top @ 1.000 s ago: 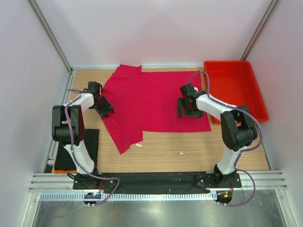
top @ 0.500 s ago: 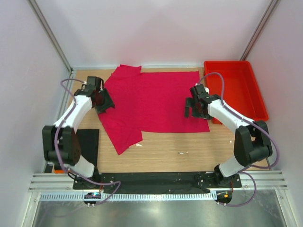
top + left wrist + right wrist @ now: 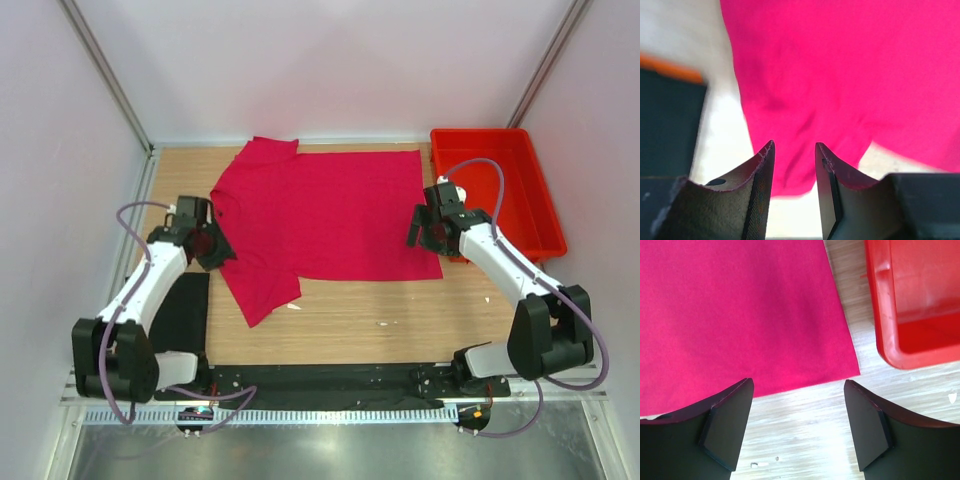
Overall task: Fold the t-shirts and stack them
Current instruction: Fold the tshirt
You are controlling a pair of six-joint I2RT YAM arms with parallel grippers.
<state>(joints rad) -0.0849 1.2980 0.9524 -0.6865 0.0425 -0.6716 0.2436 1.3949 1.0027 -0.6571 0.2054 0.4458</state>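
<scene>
Table (image 3: 350,320): carries the work; its near-left part lies under a dark flat item.

Crimson-pink t-shirt (image 3: 320,215): spread flat on the far half of the table, collar to the left, hem to the right just beside the red tray (image 3: 495,190); one sleeve points to the far edge, the other to the near left.

Step judged in hand: taking hold of the near edge for a first fold.

Right gripper (image 3: 799,382): fingers spread wide, holding nothing, poised above the near hem corner; it should descend squarely onto that corner and take both layers.

Left gripper (image 3: 794,147): a narrow gap between the fingers, nothing in it, hanging over the shirt's left edge by the near sleeve; it should widen before pinching; both arms should then lift together and keep the cloth taut.

Not established: whether either fingertip touches cloth; the left wrist view is blurred; whether the dark item (image 3: 185,310) is the black shirt cannot be told.
</scene>
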